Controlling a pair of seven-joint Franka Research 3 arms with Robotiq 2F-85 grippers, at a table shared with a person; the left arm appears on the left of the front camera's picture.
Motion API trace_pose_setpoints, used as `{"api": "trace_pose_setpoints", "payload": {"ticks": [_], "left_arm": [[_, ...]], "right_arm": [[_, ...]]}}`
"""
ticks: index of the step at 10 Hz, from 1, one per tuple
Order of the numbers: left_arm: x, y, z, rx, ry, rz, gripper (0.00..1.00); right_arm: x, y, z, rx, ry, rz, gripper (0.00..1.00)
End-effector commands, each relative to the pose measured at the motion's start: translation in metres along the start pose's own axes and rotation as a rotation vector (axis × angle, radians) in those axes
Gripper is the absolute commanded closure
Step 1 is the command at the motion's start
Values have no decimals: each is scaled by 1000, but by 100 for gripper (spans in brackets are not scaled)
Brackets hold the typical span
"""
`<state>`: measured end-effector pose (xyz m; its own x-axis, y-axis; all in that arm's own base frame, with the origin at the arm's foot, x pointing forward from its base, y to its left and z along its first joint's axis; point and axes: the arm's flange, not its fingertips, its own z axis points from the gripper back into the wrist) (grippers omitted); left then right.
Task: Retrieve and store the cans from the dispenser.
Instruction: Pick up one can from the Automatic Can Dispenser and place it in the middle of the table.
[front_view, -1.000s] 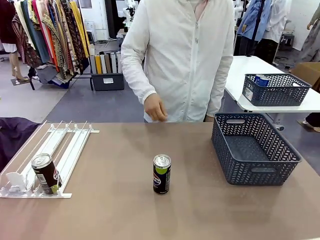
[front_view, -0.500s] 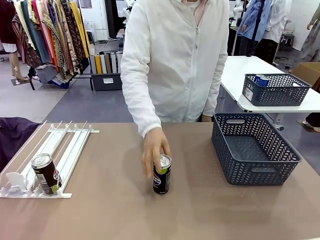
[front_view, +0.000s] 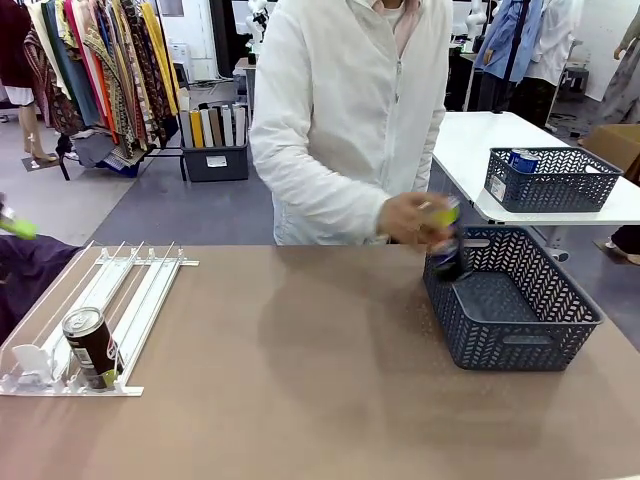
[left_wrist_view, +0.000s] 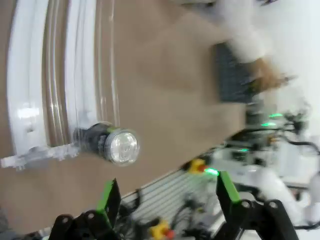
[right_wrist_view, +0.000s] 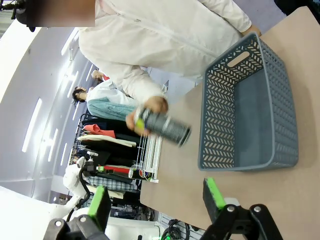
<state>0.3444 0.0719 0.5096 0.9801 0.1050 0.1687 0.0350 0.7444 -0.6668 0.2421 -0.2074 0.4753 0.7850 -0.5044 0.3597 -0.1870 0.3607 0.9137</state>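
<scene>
Left gripper (left_wrist_view: 167, 192): jaws wide apart, nothing between them. Ahead of it, slightly toward one finger, the racked can (left_wrist_view: 107, 144) stands at the low front end of the dispenser (left_wrist_view: 30, 100), silver top facing the wrist camera, against the white stopper; it is the one can in the lanes. Right gripper (right_wrist_view: 156, 197): jaws likewise spread and empty. Well ahead of it, the person's hand (right_wrist_view: 150, 112) grips the held can (right_wrist_view: 165, 127), tilted, black with a green accent, at the far left corner of the grey basket (right_wrist_view: 220, 115). Motion blur prevents confirming whether the held can has crossed the rim; it appears to be just outside. The basket's grey floor is in plain sight. Beyond, a far basket (front_view: 555, 180) on a white table holds a blue item (front_view: 522, 160), possibly a can.
</scene>
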Motion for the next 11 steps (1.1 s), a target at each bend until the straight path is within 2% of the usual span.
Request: {"api": "trace_pose_setpoints", "payload": {"ticks": [1,2,3,4,5,6,9,10,11], "left_arm": [[-20,-42,-44,477,143,-214,0],[-21,-52,-60,573,159,-279,0],[-22,-60,-70,617,157,-288,0],[-19,-61,-78,748,86,-272,0],[-16,-62,-80,767,57,-293,0],[-23,-75,-79,606,144,-280,0],[-23,-75,-79,606,144,-280,0],[-22,-73,-82,643,142,-309,0],[-18,-71,-97,652,148,-283,0]], "right_arm": [[2,1,-2,26,-23,24,0],[2,1,-2,26,-23,24,0],[2,1,-2,26,-23,24,0],[2,1,-2,26,-23,24,0],[2,1,-2,26,-23,24,0],[2,1,-2,26,-23,24,0],[2,1,-2,26,-23,24,0],[2,1,-2,26,-23,24,0],[2,1,-2,26,-23,24,0]]}}
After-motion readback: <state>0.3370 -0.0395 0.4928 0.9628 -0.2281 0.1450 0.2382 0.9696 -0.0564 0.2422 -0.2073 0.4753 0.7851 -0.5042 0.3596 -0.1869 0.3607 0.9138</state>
